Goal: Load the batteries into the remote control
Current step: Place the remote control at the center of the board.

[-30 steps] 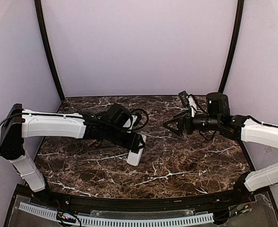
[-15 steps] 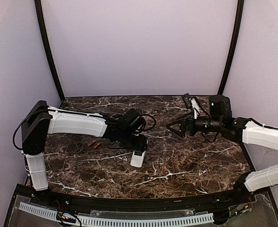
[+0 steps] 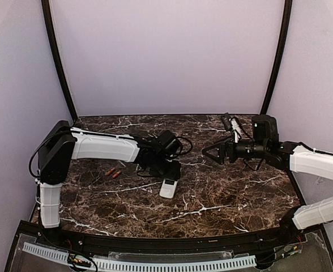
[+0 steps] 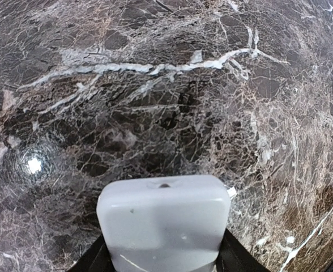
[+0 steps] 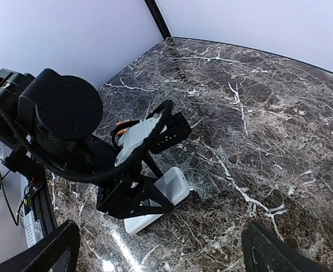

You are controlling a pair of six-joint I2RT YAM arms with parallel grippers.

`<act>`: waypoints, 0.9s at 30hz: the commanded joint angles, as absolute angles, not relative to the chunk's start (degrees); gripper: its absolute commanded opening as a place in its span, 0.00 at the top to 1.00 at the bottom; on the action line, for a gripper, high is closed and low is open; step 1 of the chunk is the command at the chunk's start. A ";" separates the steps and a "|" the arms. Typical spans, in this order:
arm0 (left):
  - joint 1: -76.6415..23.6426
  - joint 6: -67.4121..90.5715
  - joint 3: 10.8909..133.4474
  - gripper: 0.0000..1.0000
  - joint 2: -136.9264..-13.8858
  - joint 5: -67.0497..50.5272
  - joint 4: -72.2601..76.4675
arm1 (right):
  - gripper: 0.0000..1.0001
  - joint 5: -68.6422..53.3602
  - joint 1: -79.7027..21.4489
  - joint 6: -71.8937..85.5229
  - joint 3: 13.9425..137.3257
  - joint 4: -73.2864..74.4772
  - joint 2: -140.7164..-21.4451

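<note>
Loading has barely begun, by the look of it. The two batteries (image 3: 116, 174) lie loose on the desk (image 3: 229, 198) at its left, well apart from the remote (image 3: 168, 188), so neither is in. The remote sits near the middle of the desk, its far end between the fingers of the left gripper (image 3: 170, 174), which is closed partway on its sides. The right gripper (image 3: 206, 154) hangs to the right, spread wide and holding nothing. Both batteries have yet to be picked up and seated.

The left gripper hides the remote's far end. Its visible surface looks white with a dark rectangle near the gripper, but I cannot tell whether the battery recess faces up or is open. No cover piece shows. The batteries are too small to make out which way their ends lie.
</note>
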State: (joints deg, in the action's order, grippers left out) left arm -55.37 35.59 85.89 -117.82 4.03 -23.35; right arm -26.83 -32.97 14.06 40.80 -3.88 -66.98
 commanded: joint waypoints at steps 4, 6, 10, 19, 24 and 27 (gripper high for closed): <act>-55.58 34.20 88.01 0.43 -121.15 4.80 -25.17 | 0.01 -29.21 -29.25 14.68 39.80 -5.98 -66.26; -55.43 34.03 88.26 0.40 -121.59 4.14 -24.84 | 0.01 -29.44 -28.71 14.59 39.94 -5.98 -66.39; -54.95 33.85 88.51 0.30 -121.82 2.58 -24.34 | 0.01 -29.19 -28.01 14.29 40.74 -5.69 -68.01; -53.71 28.45 83.62 0.02 -110.41 3.92 -19.87 | 0.02 -28.47 -26.97 12.48 46.47 -0.81 -76.02; -49.63 22.68 71.45 0.01 -94.71 2.18 -10.19 | 0.15 -33.55 -27.11 10.55 51.81 3.33 -85.60; -49.32 15.88 62.27 0.01 -87.90 2.41 -6.20 | 0.21 -34.89 -27.77 9.33 55.03 4.32 -90.51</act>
State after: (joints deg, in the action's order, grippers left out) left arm -50.46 25.34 70.91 -96.77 2.48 -13.43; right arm -31.62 -27.33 11.55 51.48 0.99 -85.91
